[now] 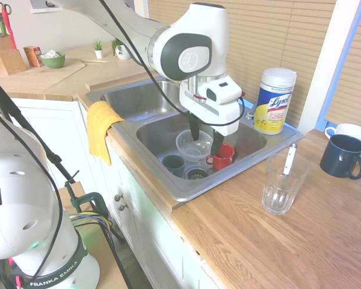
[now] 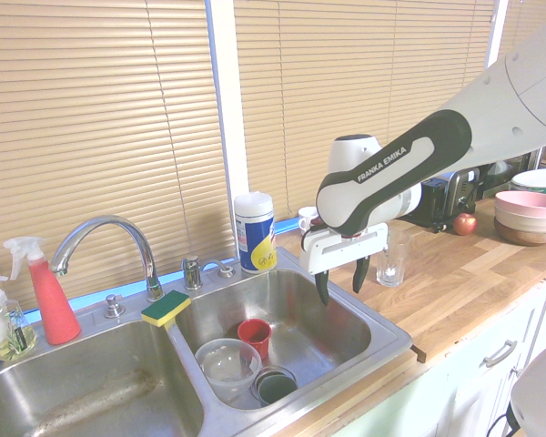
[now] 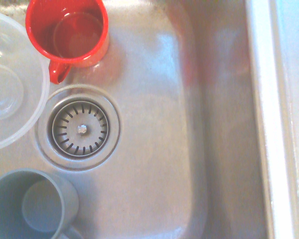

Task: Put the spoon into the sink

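Observation:
The spoon [image 1: 289,159], with its white handle up, stands in a clear drinking glass [image 1: 283,183] on the wooden counter to the right of the sink [image 1: 156,135]. My gripper [image 1: 206,143] hangs open above the basin that holds the cups, and there is nothing between its fingers. It is well to the left of the glass. In the second exterior view the gripper [image 2: 340,291] is over the basin's bare right part [image 2: 346,337], with the glass [image 2: 391,259] behind it. The wrist view looks straight down at the basin floor [image 3: 154,149] and the round drain [image 3: 81,128].
In the basin lie a clear bowl [image 1: 192,144], a red cup [image 1: 221,158] and a grey cup [image 1: 173,164]. A Lysol tub [image 1: 275,99] stands behind the sink. A yellow cloth [image 1: 101,129] hangs over its front rim. Mugs [image 1: 343,156] stand right of the glass.

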Available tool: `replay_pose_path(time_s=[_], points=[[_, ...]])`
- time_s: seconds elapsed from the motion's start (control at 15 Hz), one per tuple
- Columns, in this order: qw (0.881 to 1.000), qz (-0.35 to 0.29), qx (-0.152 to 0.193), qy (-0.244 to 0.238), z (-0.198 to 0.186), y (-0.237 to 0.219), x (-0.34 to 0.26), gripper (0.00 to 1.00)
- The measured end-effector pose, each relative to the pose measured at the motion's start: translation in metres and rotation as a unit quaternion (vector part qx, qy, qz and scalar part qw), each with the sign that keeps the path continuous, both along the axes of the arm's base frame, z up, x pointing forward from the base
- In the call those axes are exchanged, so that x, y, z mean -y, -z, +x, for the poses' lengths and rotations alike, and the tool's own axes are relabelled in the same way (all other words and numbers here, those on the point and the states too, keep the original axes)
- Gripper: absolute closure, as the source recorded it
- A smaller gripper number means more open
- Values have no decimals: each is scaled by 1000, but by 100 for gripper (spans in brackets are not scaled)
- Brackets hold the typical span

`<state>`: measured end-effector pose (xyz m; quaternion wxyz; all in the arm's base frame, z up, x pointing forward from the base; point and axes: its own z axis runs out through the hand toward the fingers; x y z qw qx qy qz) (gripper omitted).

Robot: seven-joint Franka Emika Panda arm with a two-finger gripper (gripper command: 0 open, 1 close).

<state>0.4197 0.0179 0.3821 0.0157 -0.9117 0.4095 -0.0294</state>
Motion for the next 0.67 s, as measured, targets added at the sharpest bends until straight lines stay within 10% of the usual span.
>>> replay_pose_path(time_s=[0.67], points=[[997,-48,63,-27,-16,28,19,0]])
